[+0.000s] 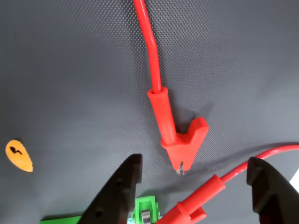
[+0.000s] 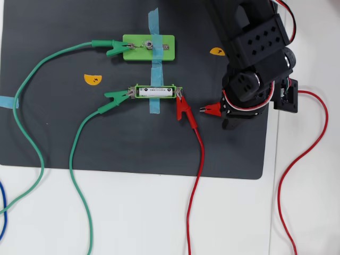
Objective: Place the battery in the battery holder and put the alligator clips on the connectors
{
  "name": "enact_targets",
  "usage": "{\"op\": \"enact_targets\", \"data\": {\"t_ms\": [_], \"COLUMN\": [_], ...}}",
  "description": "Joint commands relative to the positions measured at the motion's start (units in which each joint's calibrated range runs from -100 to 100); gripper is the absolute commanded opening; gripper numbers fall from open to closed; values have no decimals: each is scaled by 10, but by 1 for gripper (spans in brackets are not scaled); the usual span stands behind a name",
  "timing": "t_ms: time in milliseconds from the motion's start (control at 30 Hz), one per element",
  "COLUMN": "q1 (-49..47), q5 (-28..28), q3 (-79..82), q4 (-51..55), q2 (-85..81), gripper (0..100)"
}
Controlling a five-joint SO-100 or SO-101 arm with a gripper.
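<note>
Gripper (image 1: pixel 195 161): the jaws are being held wide open and nothing is being gripped. In the wrist view a loose red clip (image 1: pixel 190 209) is lying between the two fingers, its wire running off the top.

Battery (image 2: pixel 156 92): it is already seated in the battery holder (image 2: pixel 155 86), which is being held to the mat (image 2: pixel 53 133) by blue tape (image 2: pixel 154 32). A green clip (image 2: pixel 117 96) is sitting at the holder's left tab. A second red clip (image 2: pixel 184 110) is lying with its nose at the right tab; whether it is actually biting the tab cannot be told from either view.

Green plate (image 2: pixel 149 47): another green clip (image 2: pixel 112 48) is sitting at its left side. Its right connector (image 2: pixel 167 47) is showing bare, so the loose red clip is judged to be the one left to place.

Risks being noted:
- The loose clip is being approached near the holder. If the fingers are being closed off-centre, the clip could be squeezed away sideways rather than taken.
- The second red clip is lying just beside the gripper's path. A brush from a finger or the trailing red wire could pull it off the right tab.
- If the sleeve is being pinched at the wrong spot, the metal nose may not be opened, and it would then be pushed against the connector rather than clamped on.
- Wire drag across the mat could twist the clip in the grip.
</note>
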Motion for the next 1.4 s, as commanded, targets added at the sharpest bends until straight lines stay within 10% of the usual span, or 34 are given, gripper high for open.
{"op": "enact_targets", "data": {"t_ms": [0,1367], "q1": [2,14], "q5": [-3,-13], "q3": [-25,-39], "q4": [-8,-49], "q2": [10,83], "gripper": [23,23]}}
